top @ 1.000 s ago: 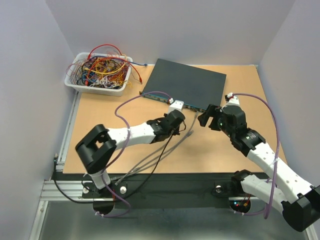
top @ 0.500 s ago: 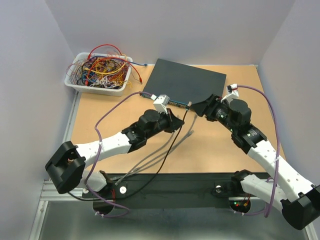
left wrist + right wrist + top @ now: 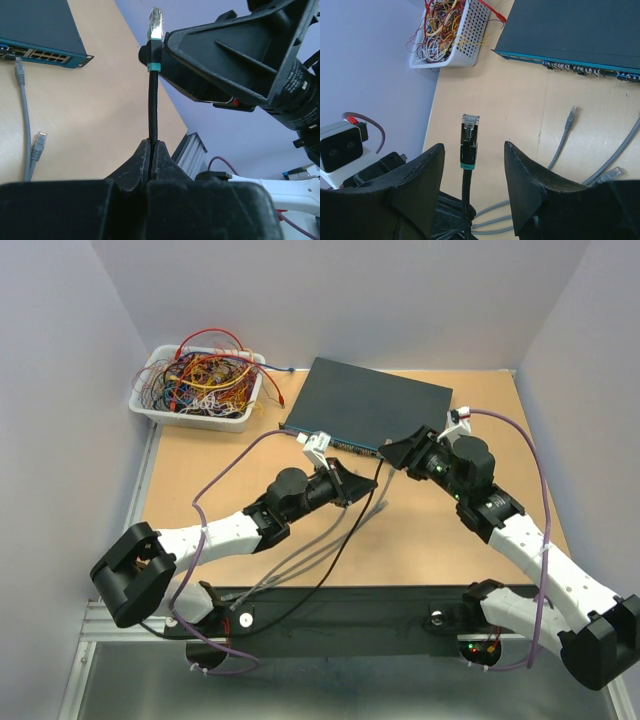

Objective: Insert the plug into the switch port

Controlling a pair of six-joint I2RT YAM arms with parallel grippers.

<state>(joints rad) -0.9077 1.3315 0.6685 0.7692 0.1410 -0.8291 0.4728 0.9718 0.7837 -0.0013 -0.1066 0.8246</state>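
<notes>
Within parted right hand (image 3: 473,150), plug (image 3: 470,125)

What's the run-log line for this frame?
left end effector: shut on black cable | right end effector: open, straddling plug | switch: plug not inserted

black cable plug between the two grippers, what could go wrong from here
1. The left gripper pinches the black cable well below the plug, so the plug could bend aside if the right gripper, open around it, closes off-centre.
2. Loose grey cables lie in front of the switch and might snag the cable or block the approach.
</notes>
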